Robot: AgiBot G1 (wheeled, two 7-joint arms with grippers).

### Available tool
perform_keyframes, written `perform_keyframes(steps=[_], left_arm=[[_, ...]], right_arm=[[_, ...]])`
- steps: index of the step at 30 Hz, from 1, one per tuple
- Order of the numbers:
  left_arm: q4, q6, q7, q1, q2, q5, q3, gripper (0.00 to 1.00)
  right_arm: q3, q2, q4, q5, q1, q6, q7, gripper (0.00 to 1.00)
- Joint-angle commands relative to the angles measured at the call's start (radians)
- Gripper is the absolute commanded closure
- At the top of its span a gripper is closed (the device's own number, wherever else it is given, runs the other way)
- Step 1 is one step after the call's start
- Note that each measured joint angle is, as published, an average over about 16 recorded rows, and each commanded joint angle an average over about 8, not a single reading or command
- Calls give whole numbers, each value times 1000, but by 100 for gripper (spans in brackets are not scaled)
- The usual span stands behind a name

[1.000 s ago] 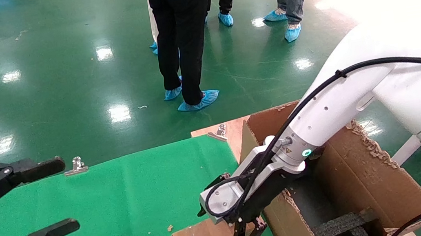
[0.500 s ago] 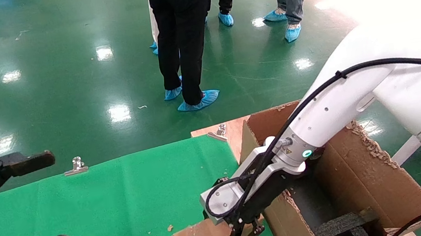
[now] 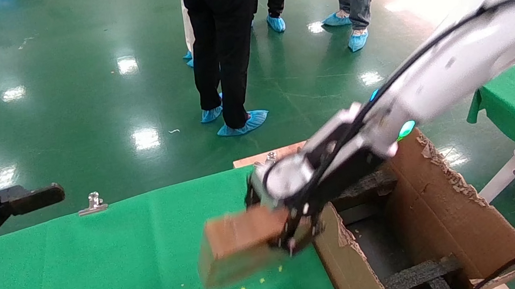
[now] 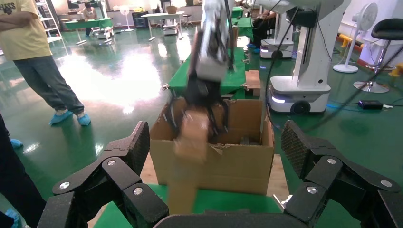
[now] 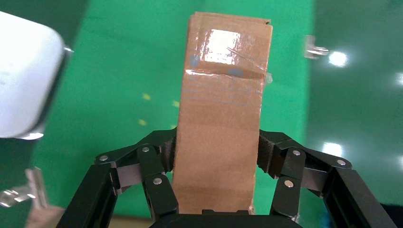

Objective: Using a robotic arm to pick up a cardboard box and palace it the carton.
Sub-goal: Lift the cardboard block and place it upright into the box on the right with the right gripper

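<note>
One large carton (image 3: 449,218) with ragged flaps is seen beside the green table (image 3: 125,243). The cardboard box (image 3: 239,248) is held in the air above the table edge, just beside the carton, clamped between the fingers of the right gripper (image 3: 297,232). The left gripper (image 3: 21,258) is kept wide open over the table's left side.

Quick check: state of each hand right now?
Left hand: open, empty, parked over the green cloth.
Right hand: shut on the small sealed brown cardboard box, lifted beside the large brown corrugated carton.
</note>
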Motion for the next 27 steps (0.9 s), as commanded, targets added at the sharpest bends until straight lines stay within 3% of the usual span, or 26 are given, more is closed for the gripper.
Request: perform_keyframes(steps=[1, 11, 27], left_arm=[[0, 0, 0, 0, 0, 0, 0, 0], [0, 0, 0, 0, 0, 0, 0, 0], [0, 0, 0, 0, 0, 0, 0, 0]], right_arm=[[-10, 17, -12, 19, 48, -3, -14, 100], [-111, 104, -77, 71, 268, -3, -67, 100], [-340, 323, -92, 45, 468, -6, -62, 100]])
